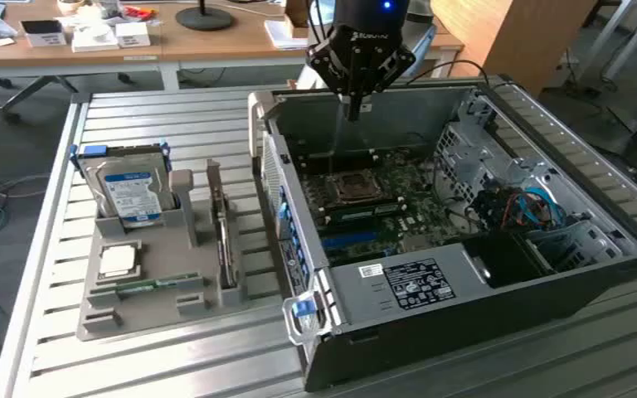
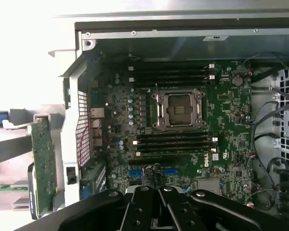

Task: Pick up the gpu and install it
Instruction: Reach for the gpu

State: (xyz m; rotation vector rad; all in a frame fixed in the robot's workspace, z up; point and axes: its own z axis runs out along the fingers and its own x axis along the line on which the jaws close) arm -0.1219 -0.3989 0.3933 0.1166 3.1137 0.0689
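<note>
Gripper: the gripper (image 1: 353, 108) was shut tight, fingertips together, with nothing between them.
Gripper position: it hung over the open computer case (image 1: 584, 278), near the case's far wall in the exterior view, clear of the parts below.
GPU: the gpu (image 1: 222, 240) stood on its long edge in a slot of the grey holder tray (image 1: 153, 313), outside the case, on the tray side nearest the case.
GPU, wrist view: the green board of the gpu (image 2: 42, 161) showed just beyond the case's perforated side wall, not in contact with the gripper.
Installation status: the card was not yet in the case; it was in the holder and untouched.
Case interior: the motherboard (image 1: 407, 211) lay flat on the case floor, with the empty processor socket (image 1: 354, 187) near its middle and black memory slots on two sides of the socket.
Other tray contents: a blue-labelled hard drive (image 1: 133, 197) stood upright at the tray's far end; a processor chip (image 1: 117, 261) lay flat nearer the camera; a narrow RAM stick (image 1: 158, 284) lay just beside it.
Support: tray and case both rested on the slatted metal tabletop (image 1: 130, 369), the tray to the exterior view's left of the case.
</note>
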